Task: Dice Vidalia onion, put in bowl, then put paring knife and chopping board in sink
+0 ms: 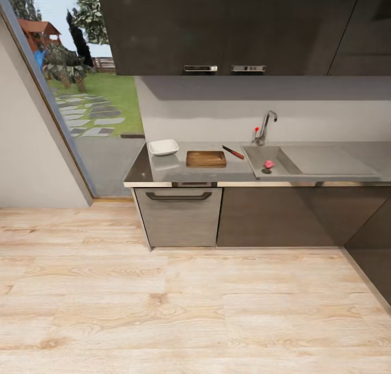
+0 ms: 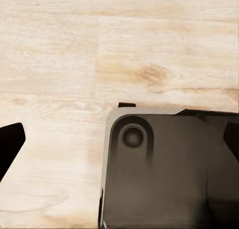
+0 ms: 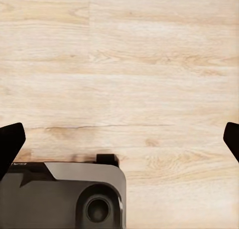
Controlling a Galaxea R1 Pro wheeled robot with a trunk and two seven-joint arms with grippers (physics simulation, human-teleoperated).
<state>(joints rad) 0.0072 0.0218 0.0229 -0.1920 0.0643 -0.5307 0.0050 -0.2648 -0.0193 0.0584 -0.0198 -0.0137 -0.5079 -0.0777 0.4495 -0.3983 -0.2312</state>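
Observation:
Across the room, the grey countertop [image 1: 142,172] carries a white bowl [image 1: 163,147] at its left end. To the bowl's right lies the dark-brown chopping board [image 1: 206,158]. The red-handled paring knife [image 1: 233,153] rests between the board and the sink [image 1: 251,162]. In the basin the pinkish Vidalia onion [image 1: 269,164] sits by the drain. My left gripper [image 2: 119,141] and right gripper [image 3: 119,141] hang over the wooden floor. Each is open and holds nothing, its dark fingertips [image 2: 10,144] [image 3: 10,144] far apart.
A chrome tap [image 1: 265,125] stands behind the sink, with dark wall cabinets [image 1: 228,26] overhead. A grey drawer front [image 1: 179,216] sits under the bowl. A glass wall [image 1: 87,107] is at the left. Wooden floor [image 1: 190,309] lies before the counter. My dark base [image 2: 169,174] is under the arms.

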